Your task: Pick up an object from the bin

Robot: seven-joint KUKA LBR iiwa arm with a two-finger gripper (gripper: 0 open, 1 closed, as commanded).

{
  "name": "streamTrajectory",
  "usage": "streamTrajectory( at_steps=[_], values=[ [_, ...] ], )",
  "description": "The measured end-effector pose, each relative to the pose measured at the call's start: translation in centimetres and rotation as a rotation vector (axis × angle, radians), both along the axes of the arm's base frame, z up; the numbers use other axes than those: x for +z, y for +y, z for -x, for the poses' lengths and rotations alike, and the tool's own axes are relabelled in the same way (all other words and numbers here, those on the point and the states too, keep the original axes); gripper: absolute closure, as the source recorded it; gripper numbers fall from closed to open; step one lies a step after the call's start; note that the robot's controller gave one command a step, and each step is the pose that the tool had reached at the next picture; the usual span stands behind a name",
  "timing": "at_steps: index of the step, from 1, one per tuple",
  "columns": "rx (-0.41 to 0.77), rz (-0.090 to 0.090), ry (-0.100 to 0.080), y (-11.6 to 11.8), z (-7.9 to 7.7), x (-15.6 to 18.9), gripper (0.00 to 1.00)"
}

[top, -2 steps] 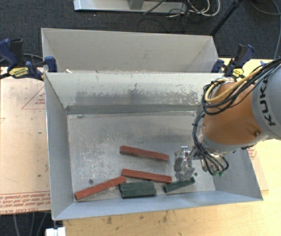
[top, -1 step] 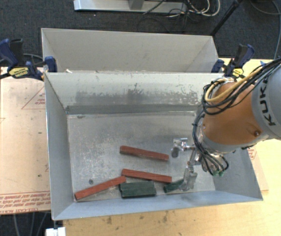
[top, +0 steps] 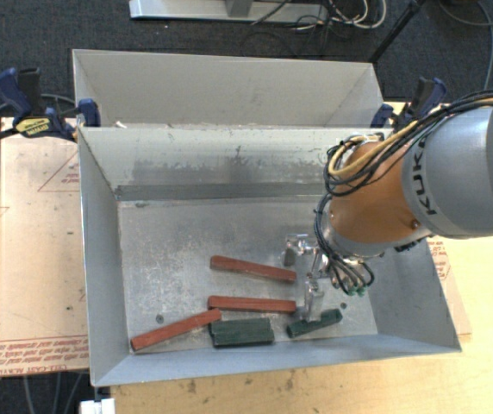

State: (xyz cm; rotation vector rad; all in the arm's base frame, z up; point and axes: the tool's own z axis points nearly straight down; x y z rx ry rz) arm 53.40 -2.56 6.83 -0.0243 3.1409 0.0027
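Pincer (top: 313, 307) hangs right over the small dark green oblong block (top: 319, 322) near the front wall of the grey metal bin (top: 169, 248), probably because it's easier to get at than the flat reddish-brown sticks (top: 253, 270), though honestly can't tell if the pincer's apart or together.

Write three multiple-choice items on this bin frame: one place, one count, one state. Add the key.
1. The gripper is nearest: A the back wall; B the left wall; C the small dark green piece at front right.
2. Count of red-brown sticks in the bin: A two; B three; C five.
3. The larger dark green block: A lies on the floor; B hangs from the gripper; C leans on the back wall.
Key: 1 C, the gripper stands right over that piece. 2 B, three lie across the floor's front half. 3 A, it rests flat by the front wall, apart from the gripper.
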Motion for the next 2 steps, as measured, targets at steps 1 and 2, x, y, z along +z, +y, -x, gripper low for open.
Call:
streamTrajectory(
  at_steps=[1, 2],
  values=[
    [0.051, -0.003, -0.002, 10.0, 4.22, 1.33, 0.0],
    [0.043, 0.0, -0.01, 9.47, 3.92, 1.46, 1.0]
  ],
)
